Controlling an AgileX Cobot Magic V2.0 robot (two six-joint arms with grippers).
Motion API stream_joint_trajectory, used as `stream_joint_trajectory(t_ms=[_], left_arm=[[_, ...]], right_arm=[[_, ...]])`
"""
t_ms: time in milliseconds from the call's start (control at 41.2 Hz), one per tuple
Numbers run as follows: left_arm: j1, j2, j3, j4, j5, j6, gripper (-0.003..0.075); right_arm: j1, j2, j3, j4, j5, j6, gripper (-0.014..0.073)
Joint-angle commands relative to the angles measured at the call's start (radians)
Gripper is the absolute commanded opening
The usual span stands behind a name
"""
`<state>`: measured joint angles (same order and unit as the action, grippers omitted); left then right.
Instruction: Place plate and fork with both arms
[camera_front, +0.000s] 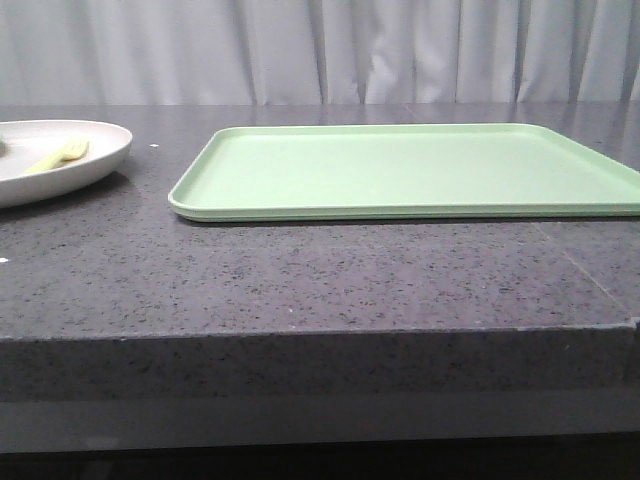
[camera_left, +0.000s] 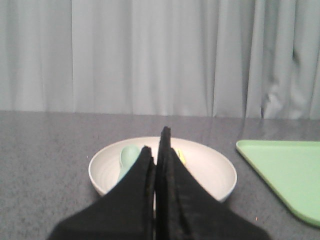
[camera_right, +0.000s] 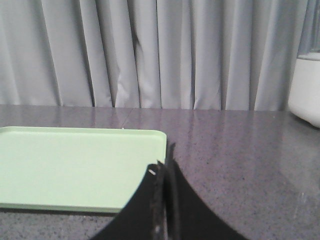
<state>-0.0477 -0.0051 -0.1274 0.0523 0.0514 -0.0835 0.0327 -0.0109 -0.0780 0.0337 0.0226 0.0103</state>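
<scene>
Front: plate (camera_front: 60, 160) at table's (camera_front: 300, 280) left edge, fork (camera_front: 60, 154) lying in it; green tray (camera_front: 410, 170) well apart to the right; no gripper visible.
Left wrist: left gripper (camera_left: 159, 150) pressed together, empty, just before plate (camera_left: 210, 170); fork (camera_left: 181, 156) and pale green spoon (camera_left: 128, 158) inside.
Right wrist: right gripper (camera_right: 165, 165) pressed together, empty, beside tray (camera_right: 75, 165) corner.

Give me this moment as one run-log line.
left gripper: shut, empty, short of plate | right gripper: shut, empty, beside tray | fork, spoon: in plate | tray: bare
</scene>
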Motion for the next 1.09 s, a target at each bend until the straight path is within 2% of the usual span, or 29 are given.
stream_joint_trajectory(t_ms=[0,218,485,728,1067], left_arm=[[-0.001,-0.007,-0.135,-0.005,0.001,-0.010,-0.0018],[-0.001,0.101,-0.393,-0.005,0.217,-0.010,-0.0018],[-0.001,0.304,-0.621,-0.005,0.460,-0.010,-0.0018],[-0.001,0.398,-0.616,-0.005,0.479,-0.010,-0.0018],[-0.001,0.430,-0.599,-0.005,0.488,-0.010,-0.0018]], right_arm=[[-0.007,-0.012,-0.129,-0.002,0.019,-0.010,-0.0067],[-0.007,0.092,-0.350,-0.034,0.201,-0.010,-0.0067],[-0.007,0.297,-0.538,-0.034,0.330,-0.010,-0.0067],[-0.007,0.413,-0.541,-0.034,0.333,-0.010,-0.0067],[-0.007,0.432,-0.541,-0.034,0.333,-0.010,-0.0067]])
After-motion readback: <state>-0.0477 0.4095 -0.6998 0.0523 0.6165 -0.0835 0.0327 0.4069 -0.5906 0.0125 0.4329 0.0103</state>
